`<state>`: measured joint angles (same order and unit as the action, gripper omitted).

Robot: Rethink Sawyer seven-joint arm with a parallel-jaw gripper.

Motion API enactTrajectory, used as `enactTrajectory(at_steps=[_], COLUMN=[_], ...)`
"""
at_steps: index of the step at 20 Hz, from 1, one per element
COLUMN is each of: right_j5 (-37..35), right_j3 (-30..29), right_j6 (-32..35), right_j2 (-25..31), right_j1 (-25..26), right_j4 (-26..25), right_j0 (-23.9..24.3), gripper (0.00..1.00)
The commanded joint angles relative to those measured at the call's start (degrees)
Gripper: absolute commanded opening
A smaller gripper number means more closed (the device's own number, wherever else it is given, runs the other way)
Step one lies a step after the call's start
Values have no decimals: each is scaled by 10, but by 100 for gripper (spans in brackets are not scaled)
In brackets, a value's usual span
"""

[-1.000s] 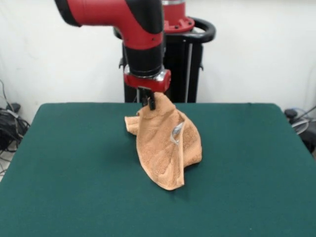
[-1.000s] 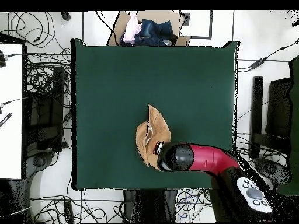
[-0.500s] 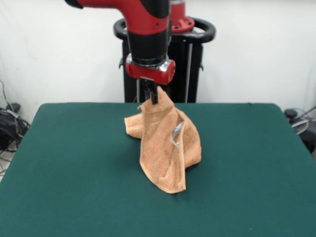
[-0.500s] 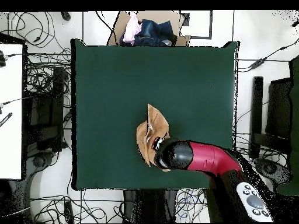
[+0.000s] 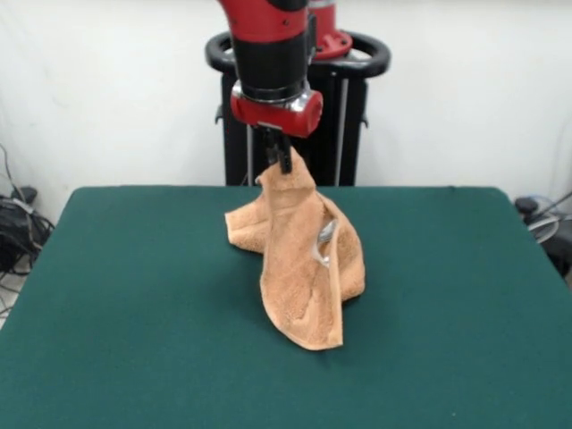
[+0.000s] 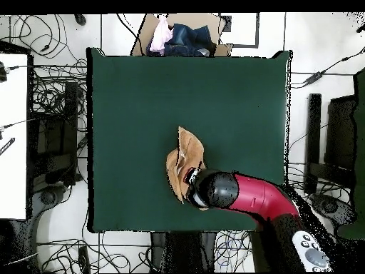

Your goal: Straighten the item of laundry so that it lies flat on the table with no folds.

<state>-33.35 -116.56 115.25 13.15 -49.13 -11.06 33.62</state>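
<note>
While pinched up top, towel (image 5: 299, 259) hangs crumpled.
Fingers (image 5: 280, 161) clamp its peak; lower folds rest mid-surface (image 5: 134, 295).

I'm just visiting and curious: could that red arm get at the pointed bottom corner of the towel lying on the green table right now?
Probably not at once. The gripper is shut on the towel, holding its top corner up; it would have to let go first. Nothing else on the table blocks that corner.

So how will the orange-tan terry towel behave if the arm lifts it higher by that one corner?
The orange-tan terry-cloth towel will probably stay floppy: it hangs in folds from the jaws of the gripper, its lower part trailing on the dark green felt table. It looks light, since one pinched corner carries it. The felt may drag on the terry loops.
</note>
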Motion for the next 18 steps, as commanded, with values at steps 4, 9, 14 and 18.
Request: enactTrajectory(at_steps=[4, 9, 14, 18], right_j5=[-116, -135, -141, -169], right_j3=[-51, -82, -105, -111], right_j6=[73, 80, 88, 111], right_j2=[-9, -10, -22, -37], right_j1=[-57, -95, -124, -155], right_j4=[76, 112, 128, 142], right_j0=[-9, -16, -32, -52], gripper=[0, 0, 0, 0])
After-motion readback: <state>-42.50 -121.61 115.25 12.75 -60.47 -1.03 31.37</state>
